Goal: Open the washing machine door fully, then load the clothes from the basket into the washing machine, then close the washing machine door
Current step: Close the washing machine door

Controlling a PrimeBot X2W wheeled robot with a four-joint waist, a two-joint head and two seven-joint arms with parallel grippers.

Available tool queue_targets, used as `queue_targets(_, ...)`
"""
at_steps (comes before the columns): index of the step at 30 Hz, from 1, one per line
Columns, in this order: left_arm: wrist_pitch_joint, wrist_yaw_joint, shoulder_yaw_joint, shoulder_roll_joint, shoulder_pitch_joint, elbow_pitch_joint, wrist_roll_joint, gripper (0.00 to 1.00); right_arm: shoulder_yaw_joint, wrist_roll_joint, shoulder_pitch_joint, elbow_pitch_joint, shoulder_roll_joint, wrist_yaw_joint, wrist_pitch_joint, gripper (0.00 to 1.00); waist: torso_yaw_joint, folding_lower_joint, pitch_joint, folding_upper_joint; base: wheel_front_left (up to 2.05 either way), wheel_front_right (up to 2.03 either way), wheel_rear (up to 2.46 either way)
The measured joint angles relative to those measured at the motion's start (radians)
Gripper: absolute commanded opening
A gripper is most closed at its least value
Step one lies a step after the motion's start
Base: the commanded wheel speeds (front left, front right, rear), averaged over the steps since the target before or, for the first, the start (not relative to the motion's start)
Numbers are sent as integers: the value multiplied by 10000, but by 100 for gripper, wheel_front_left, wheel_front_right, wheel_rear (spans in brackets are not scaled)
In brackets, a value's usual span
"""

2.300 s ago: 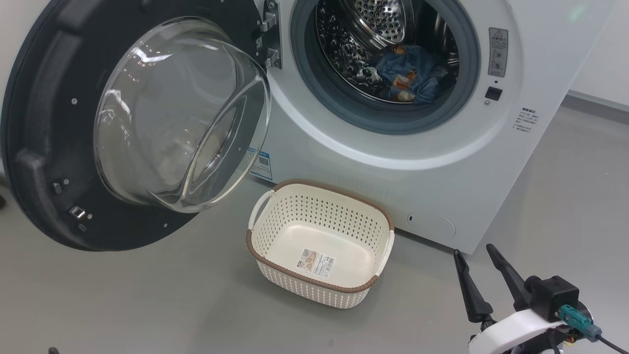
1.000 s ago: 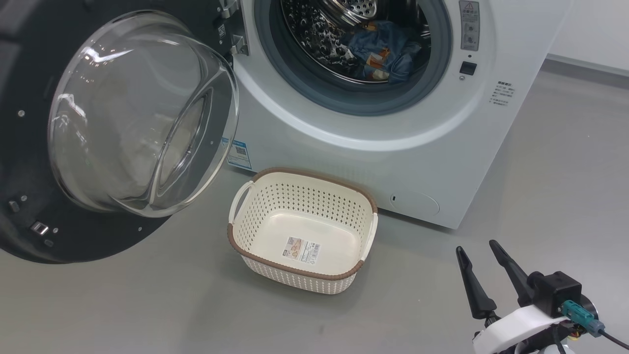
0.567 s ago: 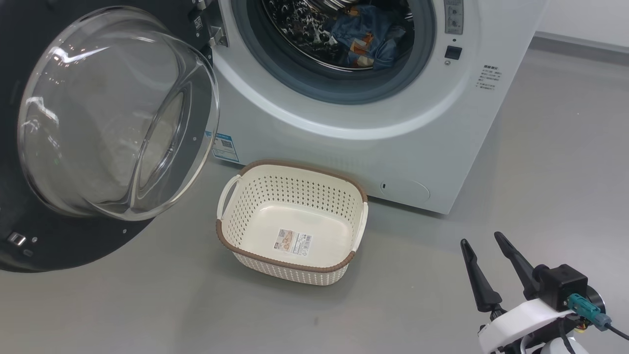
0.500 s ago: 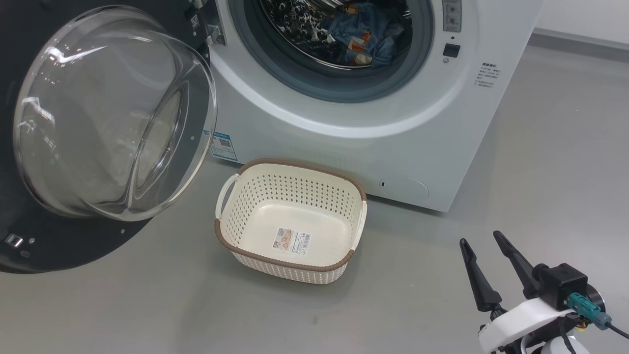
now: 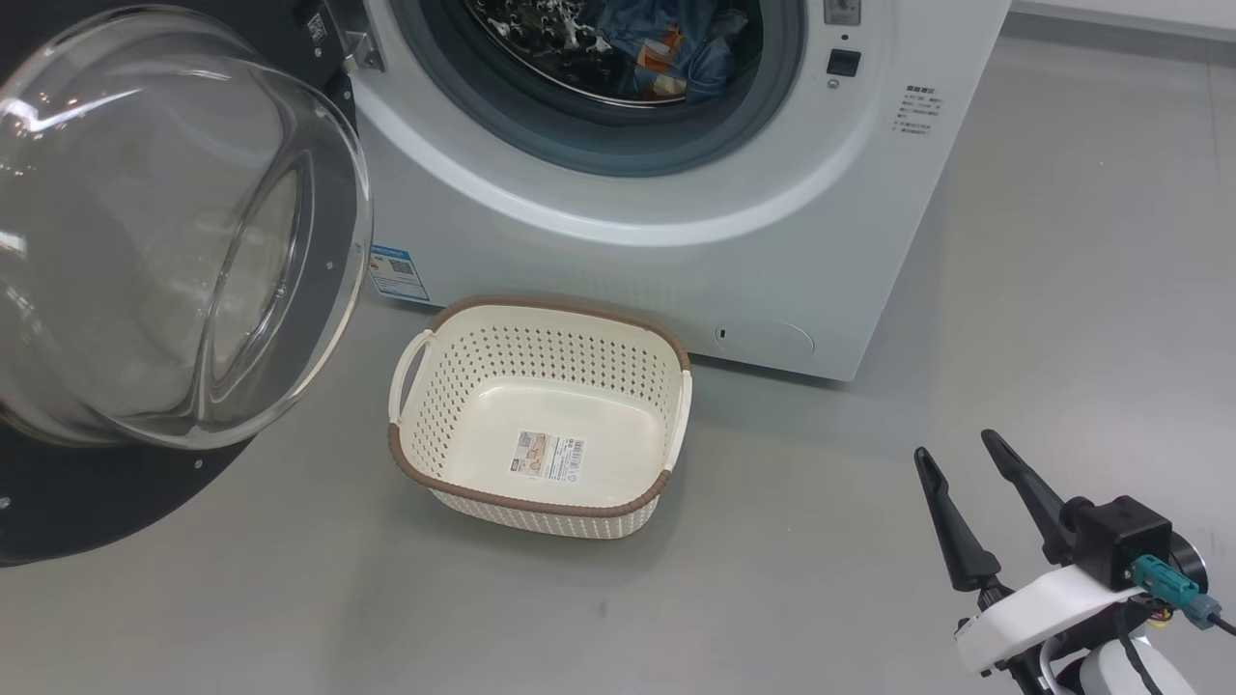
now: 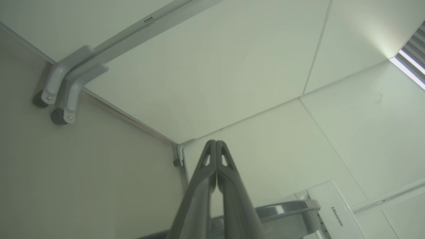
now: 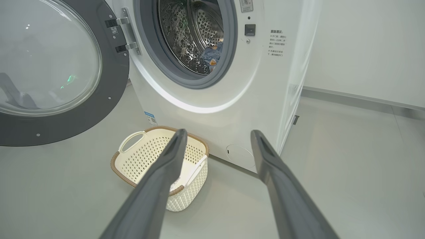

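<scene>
Status: loading looks done to me; closing the door is the one step you have left.
Door: washing machine door (image 5: 145, 251) hangs swung wide on the hinge (image 5: 365, 50) at the opening's left, inner face toward the room, so you get free access to the opening.
Clothes: blue printed clothes (image 5: 666, 43) lie in the drum (image 5: 521, 24), low and toward the front. Nothing seems to hang over the grey seal (image 5: 579, 145), though the head view cuts off the drum's top.
Basket: basket (image 5: 541, 362) sits on the floor (image 5: 821, 560) just in front of the washing machine (image 5: 676, 261), below the opening. There's only a sticker (image 5: 548, 456) on its bottom, no fabric.
Left gripper: left gripper (image 6: 215, 143) is closed, fingers pressed together on nothing, pointing roughly level. A curved grey edge (image 6: 285, 209) below it is likely the door's rim. Closed fingers make a stiff pusher, which fits the closing step.
Right gripper: right gripper (image 5: 956, 445) is spread wide and empty, low at the right, well apart from basket and machine. I'd say it's parked out of the door's path.
Next: you'd push the door's outer face round toward the machine until it seats shut.
Risk: basket handle (image 5: 407, 372) sits near the door's arc, so check clearance. Also confirm no cloth gets trapped at the seal.
</scene>
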Motion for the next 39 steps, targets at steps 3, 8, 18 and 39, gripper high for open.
queue_targets(3, 196, 132, 130, 23, -53, 173, -249, 0, 8, 13, -94, -15, -79, 0, 0, 100, -134, 0, 107, 0, 0, 0, 0)
queue_targets(8, 405, 372, 389, 25, -83, 454, -575, 0, 10, 102, -129, -25, -192, 0, 0, 100, -379, 0, 263, 0, 0, 0, 0)
queue_targets(18, 915, 497, 163, -17, -204, 748, -934, 0, -111, 198, -199, -67, -399, 0, 0, 100, -686, 1, 575, 0, 0, 0, 0)
queue_targets(39, 2780, 596, -173, 56, -48, 876, -1871, 0, -67, 527, -264, -29, -424, 0, 0, 100, -529, 0, 495, 0, 0, 0, 0)
